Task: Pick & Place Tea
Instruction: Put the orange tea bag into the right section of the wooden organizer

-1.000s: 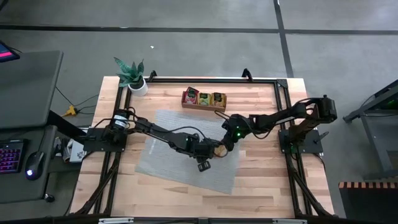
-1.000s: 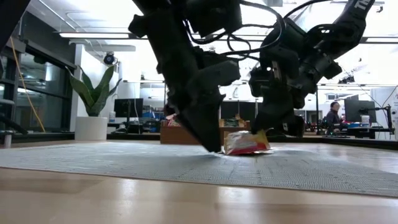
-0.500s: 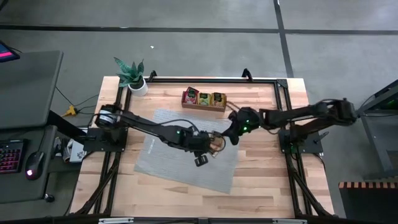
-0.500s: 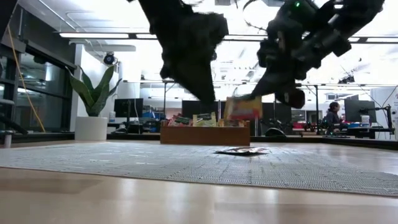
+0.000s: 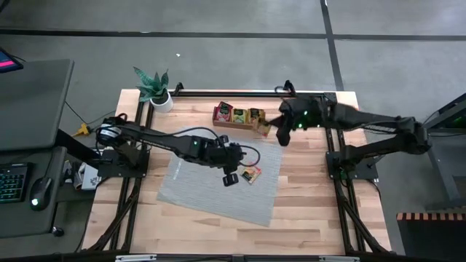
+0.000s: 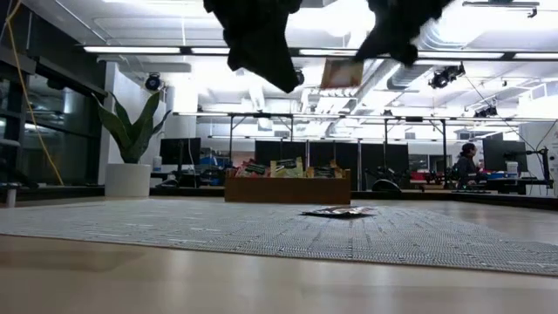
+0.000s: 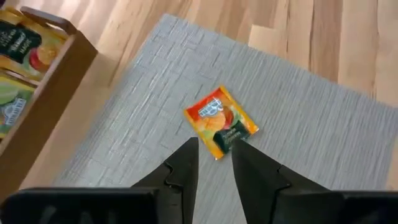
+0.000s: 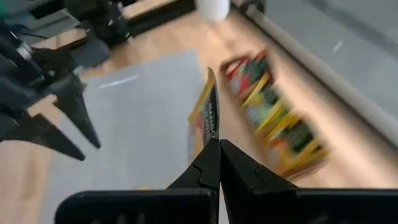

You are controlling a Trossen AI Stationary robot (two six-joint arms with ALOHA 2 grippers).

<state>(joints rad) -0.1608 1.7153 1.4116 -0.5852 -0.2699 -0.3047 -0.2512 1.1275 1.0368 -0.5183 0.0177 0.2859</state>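
My right gripper (image 8: 219,144) is high above the table by the right end of the brown wooden tray (image 5: 239,116), shut on a yellow-orange tea sachet (image 6: 342,74). The tray holds several sachets standing on edge. My left gripper (image 7: 214,146) hangs open above the grey mat (image 5: 211,193) with nothing between its fingers. Below and just beyond its fingertips an orange sachet (image 7: 221,121) lies flat on the mat; in the high view that sachet (image 5: 251,175) lies to the gripper's right. My right gripper pinches the sachet between its two fingers by one edge (image 8: 211,138). The sachet sticks out past the fingertips, edge-on to the wrist camera. It is lifted clear of the mat and the tray, and the fingers slant downward.
A potted plant (image 5: 154,87) stands at the table's far left corner. A dark metal frame (image 5: 331,138) runs along the table's edges. Bare wood lies to the right of the mat and along the near edge (image 5: 233,233).
Both grippers have risen from the mat. My right gripper has lifted one sachet clear and carried it up and toward the table's far edge, to the tray's right end, turning as it went. The orange sachet has stayed flat on the mat.
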